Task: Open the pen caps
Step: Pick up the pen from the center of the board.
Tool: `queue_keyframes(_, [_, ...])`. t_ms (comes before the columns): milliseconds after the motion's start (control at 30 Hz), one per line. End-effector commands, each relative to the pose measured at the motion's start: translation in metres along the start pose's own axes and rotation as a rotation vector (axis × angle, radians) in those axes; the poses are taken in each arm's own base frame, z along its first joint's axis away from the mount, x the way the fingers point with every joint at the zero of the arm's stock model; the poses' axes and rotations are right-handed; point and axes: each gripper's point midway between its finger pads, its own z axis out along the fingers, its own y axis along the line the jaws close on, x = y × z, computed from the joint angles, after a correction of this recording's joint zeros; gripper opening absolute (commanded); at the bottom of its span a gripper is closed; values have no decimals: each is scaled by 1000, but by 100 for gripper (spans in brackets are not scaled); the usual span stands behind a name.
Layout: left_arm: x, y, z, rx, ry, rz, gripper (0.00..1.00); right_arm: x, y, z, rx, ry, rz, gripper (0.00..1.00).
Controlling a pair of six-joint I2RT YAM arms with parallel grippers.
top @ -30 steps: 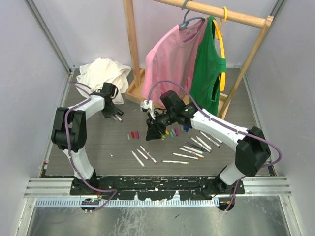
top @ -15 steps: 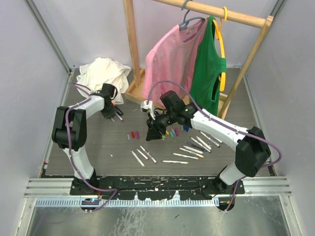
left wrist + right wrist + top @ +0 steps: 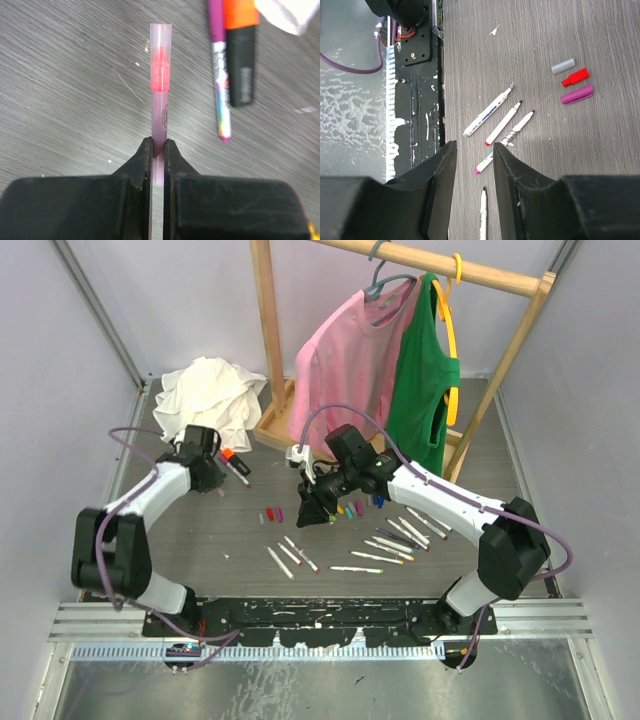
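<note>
In the left pincer [image 3: 157, 146], clamped tight, a pink-tipped pen [image 3: 160, 100] juts forward; the right pincer [image 3: 472, 148] hangs ajar, empty.

no text is legible: the fine print on the pink pen [image 3: 160, 112] and on the black marker [image 3: 242, 80] right of it is too blurred.

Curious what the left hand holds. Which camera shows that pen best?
Left wrist: the pen, pink tip under a clear cap, sits pinched in the left hand. From above it's too small; the right wrist misses it.
</note>
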Motion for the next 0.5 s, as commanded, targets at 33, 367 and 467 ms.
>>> queue_keyframes(33, [-10,-34,-56,351,-118,-45,0,-26,9,-18,5,-82,-59,41])
queue_keyframes(367, [27,-85,-214,1230,-415,8,0,-54,7,-58,54,-332,-69,46])
queue_keyframes(467, [46,-85,-244,1369,-488,36,0,-58,14,-72,19,-422,-84,49])
